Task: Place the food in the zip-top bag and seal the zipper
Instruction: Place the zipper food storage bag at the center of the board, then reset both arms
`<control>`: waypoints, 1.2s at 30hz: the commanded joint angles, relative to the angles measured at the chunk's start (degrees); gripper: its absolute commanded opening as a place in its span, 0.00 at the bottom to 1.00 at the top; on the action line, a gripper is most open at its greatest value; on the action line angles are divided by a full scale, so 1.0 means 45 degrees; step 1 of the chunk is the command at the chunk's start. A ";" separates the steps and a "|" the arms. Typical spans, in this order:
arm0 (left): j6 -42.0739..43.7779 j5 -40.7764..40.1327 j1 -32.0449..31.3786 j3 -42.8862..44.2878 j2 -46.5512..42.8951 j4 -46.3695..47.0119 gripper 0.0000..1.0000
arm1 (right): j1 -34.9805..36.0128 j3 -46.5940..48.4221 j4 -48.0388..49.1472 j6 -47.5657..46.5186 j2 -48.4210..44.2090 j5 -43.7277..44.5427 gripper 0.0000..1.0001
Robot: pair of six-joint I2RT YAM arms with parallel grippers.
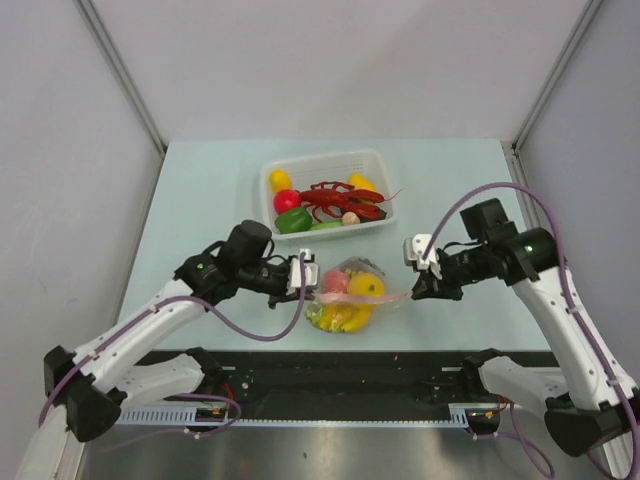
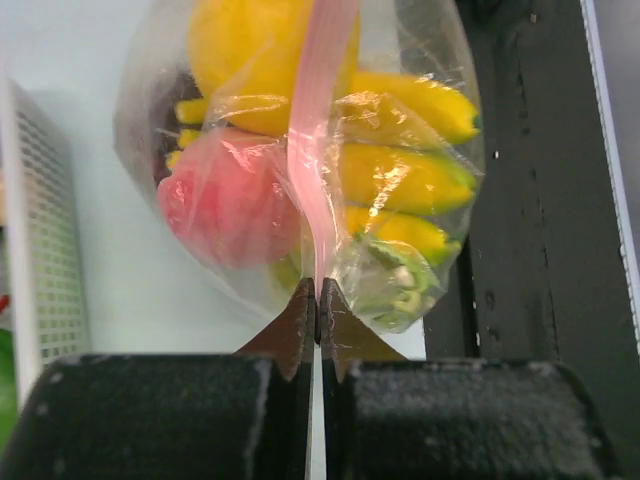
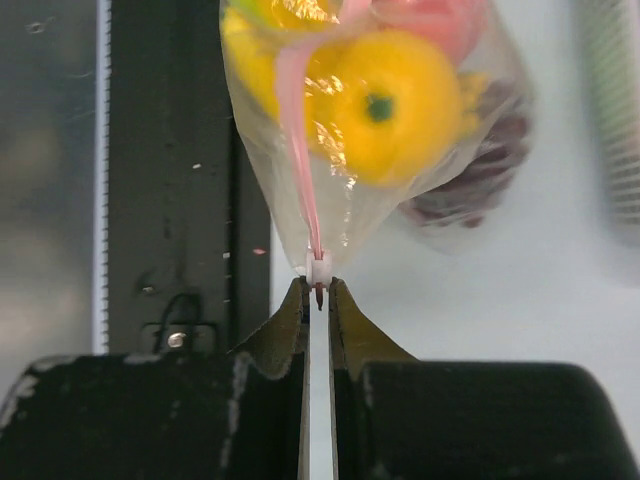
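Observation:
The clear zip-top bag (image 1: 345,295) hangs in the air near the table's front edge, stretched between both grippers. It holds food: yellow bananas (image 2: 410,180), a pink peach (image 2: 225,205), a green-white leafy stalk (image 2: 390,285), a round yellow fruit (image 3: 390,105) and purple grapes (image 3: 470,190). The pink zipper (image 2: 315,150) runs across the bag's top. My left gripper (image 2: 318,300) is shut on its left end (image 1: 308,277). My right gripper (image 3: 318,285) pinches the zipper's white slider (image 3: 320,268) at the right end, with a narrow gap between the jaws.
A white basket (image 1: 320,160) stands behind the bag with a red lobster (image 1: 340,197), a tomato, a green piece and yellow fruits in it. Its wall shows at the left in the left wrist view (image 2: 40,250). A black rail (image 1: 350,370) borders the table's front edge.

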 commanded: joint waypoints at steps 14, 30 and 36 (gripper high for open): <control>0.1261 -0.1358 0.0413 -0.1980 0.2384 0.3051 0.00 | -0.0154 -0.1864 0.1687 -0.0289 0.2933 0.1097 0.00; -0.2618 -0.1180 0.0900 0.0556 -0.0195 0.1404 1.00 | 0.0745 -0.1103 0.4277 0.5133 -0.0877 0.2149 0.99; -0.8089 -0.2314 0.3417 0.3325 0.2139 0.3227 1.00 | -0.1906 -0.0442 0.7402 0.8921 0.0507 0.1841 1.00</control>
